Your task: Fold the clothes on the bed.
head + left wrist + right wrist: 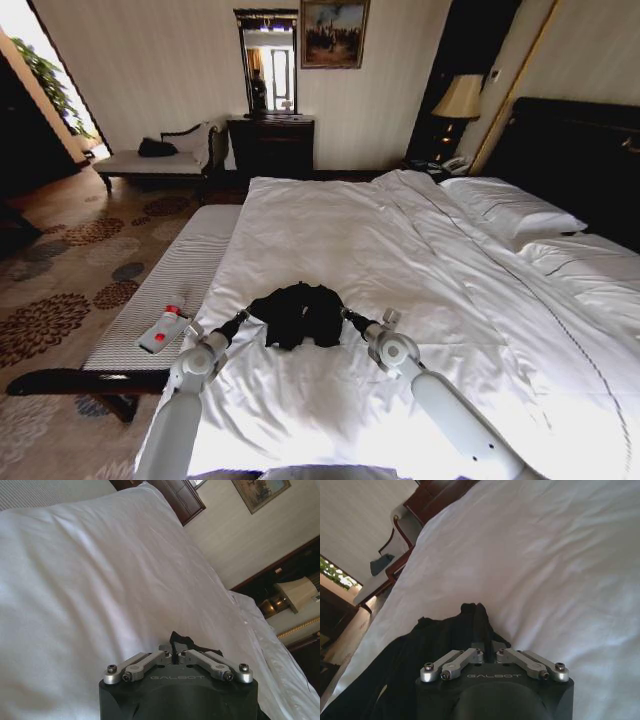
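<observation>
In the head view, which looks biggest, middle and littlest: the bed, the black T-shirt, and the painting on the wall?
1. The bed, by far the largest.
2. The black T-shirt, held at its sides by the left gripper and right gripper.
3. The painting, though it hangs far off, so this is unsure.

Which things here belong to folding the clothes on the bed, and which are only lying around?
Part of the job:
- black T-shirt, bunched on the duvet
- bed
- left gripper, shut on one side of the shirt
- right gripper, shut on the other side

Lying about:
- bench beside the bed
- white device with red marks on the bench
- chaise
- lamp
</observation>
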Controlling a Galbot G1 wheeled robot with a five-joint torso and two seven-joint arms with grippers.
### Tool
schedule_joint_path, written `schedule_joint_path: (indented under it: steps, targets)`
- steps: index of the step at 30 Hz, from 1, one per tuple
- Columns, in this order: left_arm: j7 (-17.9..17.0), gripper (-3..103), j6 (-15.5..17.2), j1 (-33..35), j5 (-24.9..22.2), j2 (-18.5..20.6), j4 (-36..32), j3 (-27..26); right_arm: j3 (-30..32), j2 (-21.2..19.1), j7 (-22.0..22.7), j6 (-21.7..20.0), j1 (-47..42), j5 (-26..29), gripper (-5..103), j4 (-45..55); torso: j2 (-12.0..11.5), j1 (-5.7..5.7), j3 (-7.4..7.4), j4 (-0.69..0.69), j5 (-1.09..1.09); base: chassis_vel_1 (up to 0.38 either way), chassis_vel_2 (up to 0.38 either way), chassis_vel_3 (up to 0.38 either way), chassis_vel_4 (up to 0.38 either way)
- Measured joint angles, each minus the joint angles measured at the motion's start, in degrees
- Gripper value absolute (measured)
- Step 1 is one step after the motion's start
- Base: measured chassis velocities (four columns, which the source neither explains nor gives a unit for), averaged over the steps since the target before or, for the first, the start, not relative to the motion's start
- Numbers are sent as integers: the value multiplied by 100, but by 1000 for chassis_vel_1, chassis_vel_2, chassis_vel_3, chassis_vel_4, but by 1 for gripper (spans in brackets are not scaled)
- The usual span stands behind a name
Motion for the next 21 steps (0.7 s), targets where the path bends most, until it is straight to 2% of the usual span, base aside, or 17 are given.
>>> schedule_joint_path:
  steps: [2,11,15,18,21]
  targets:
    - [12,0,-15,4,8,-20,1,-4,-20,16,-115,186,0,-102,2,-29,0,0,0,0,0,0,0,0,0]
    - [11,0,-138,34,59,15,-124,-20,3,38,-191,318,-38,-293,0,93,0,0,0,0,0,0,0,0,0]
    - [-26,0,-315,50,139,165,-506,-41,182,-52,-225,499,-152,-524,0,437,0,1,0,2,-1,0,0,0,0]
    - [-102,0,-498,93,143,498,-1240,-96,500,-310,-602,819,-402,-1014,0,791,0,0,0,0,1,0,0,0,0]
    - [-131,0,-554,137,145,689,-1581,-115,767,-435,-752,898,-591,-1074,0,1075,0,0,0,0,2,0,0,0,0]
